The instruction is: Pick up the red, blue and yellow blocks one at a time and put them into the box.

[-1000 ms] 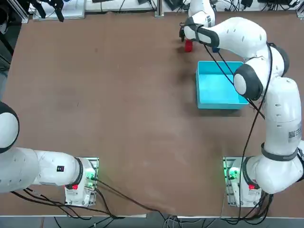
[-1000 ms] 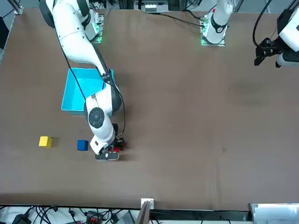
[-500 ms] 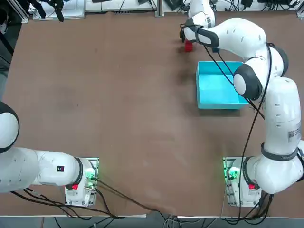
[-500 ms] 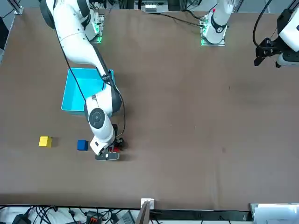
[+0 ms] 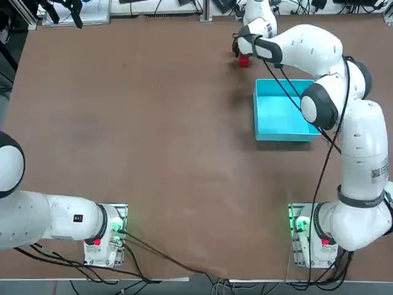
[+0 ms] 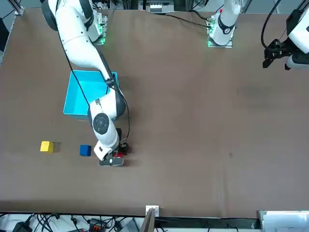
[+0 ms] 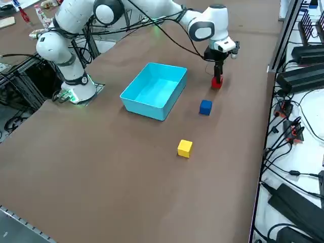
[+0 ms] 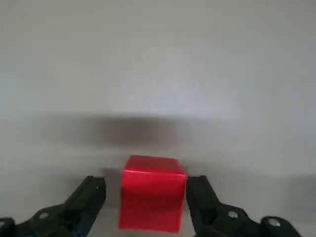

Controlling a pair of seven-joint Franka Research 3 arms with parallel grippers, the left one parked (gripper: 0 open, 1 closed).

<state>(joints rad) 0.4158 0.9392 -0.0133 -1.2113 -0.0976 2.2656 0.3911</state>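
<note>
Little has changed since a second ago: the right gripper has perhaps sunk slightly around the red block. Its jaws stand wide apart, straddling the block without touching.

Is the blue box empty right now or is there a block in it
Empty. The box shows only its bare floor; the red block sits between the open right claw fingers.

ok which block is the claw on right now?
The red block. It sits between the open right claw's fingers, a gap on each side. The blue and yellow blocks lie apart on the table, untouched.
</note>
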